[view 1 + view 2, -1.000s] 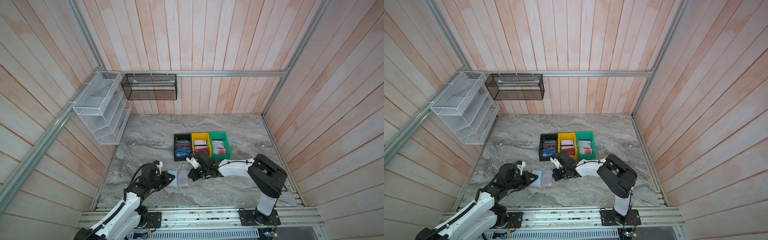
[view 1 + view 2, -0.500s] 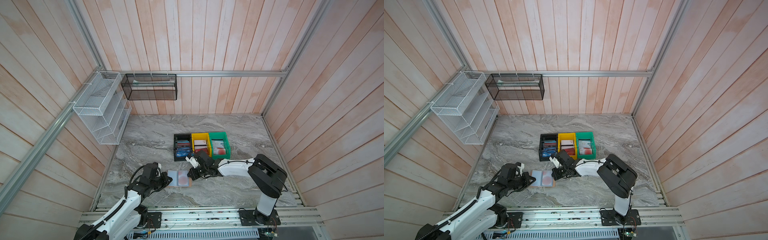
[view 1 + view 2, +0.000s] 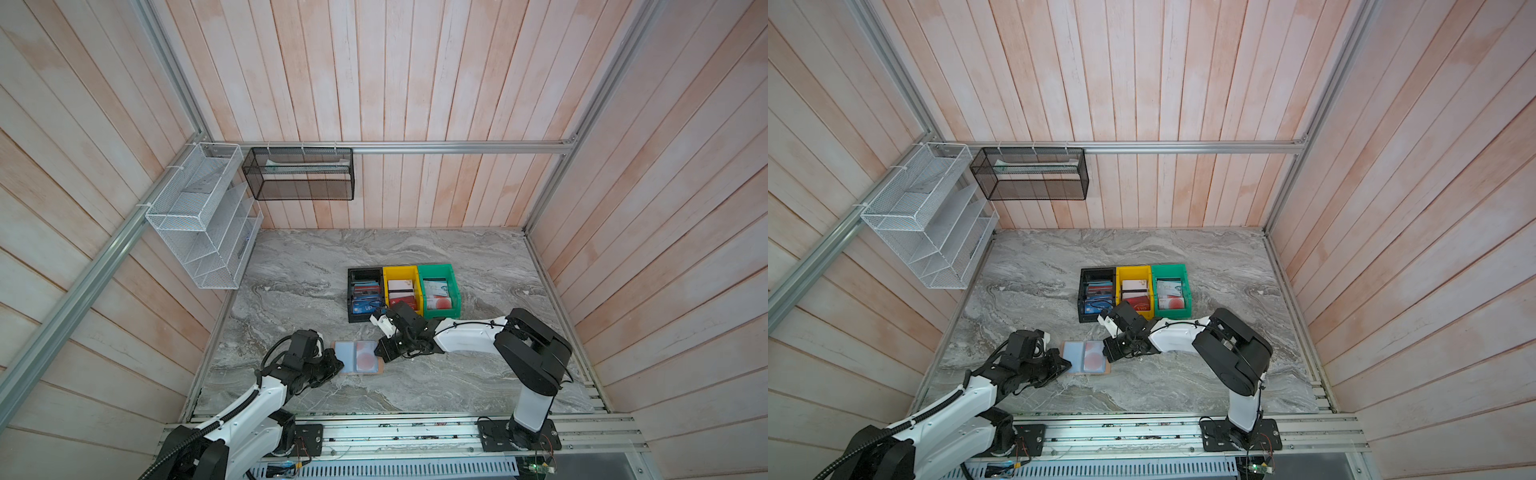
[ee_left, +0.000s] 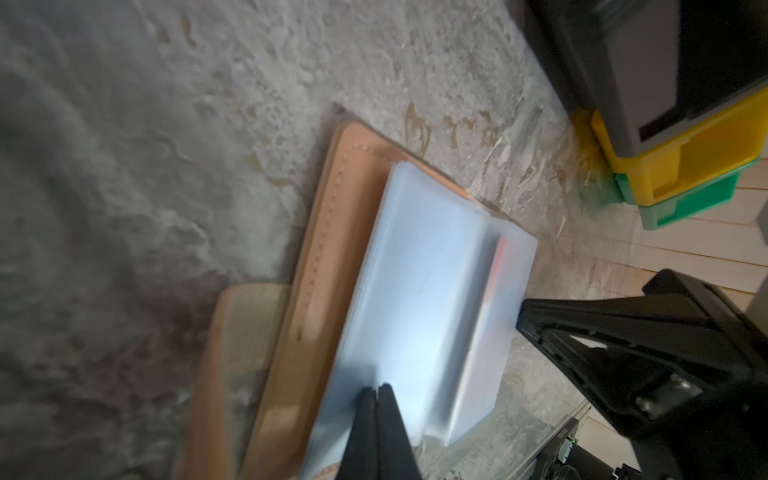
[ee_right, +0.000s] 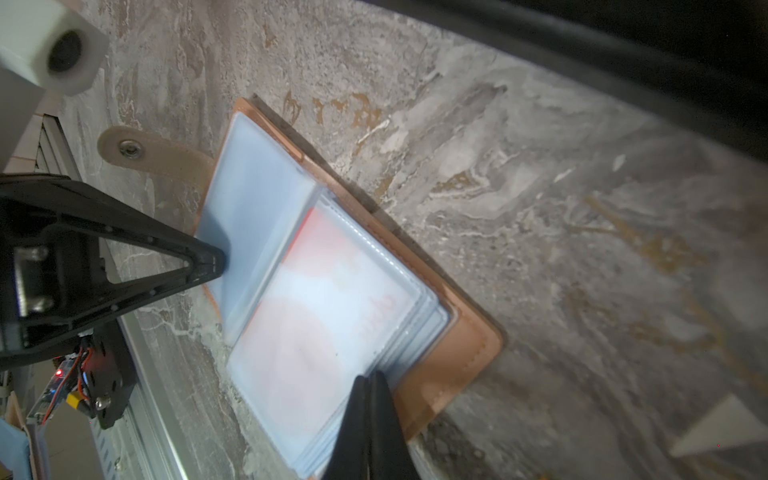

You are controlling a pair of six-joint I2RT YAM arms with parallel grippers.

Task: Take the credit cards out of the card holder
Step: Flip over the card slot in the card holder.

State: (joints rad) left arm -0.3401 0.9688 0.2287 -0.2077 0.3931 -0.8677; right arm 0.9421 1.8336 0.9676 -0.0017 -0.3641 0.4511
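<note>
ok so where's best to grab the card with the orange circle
Likely the card by its red edge near the middle fold of the holder, coming from the other page's side: it lies flat in a clear sleeve, and only that edge seems exposed. The sleeve's opening is unclear.

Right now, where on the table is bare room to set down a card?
Widest bare marble: between the back wall and the bins. Also between the black bin and the white wire rack, and between the green bin and the right wall. Crowded: the front, where the left gripper and right gripper meet at the card holder.
</note>
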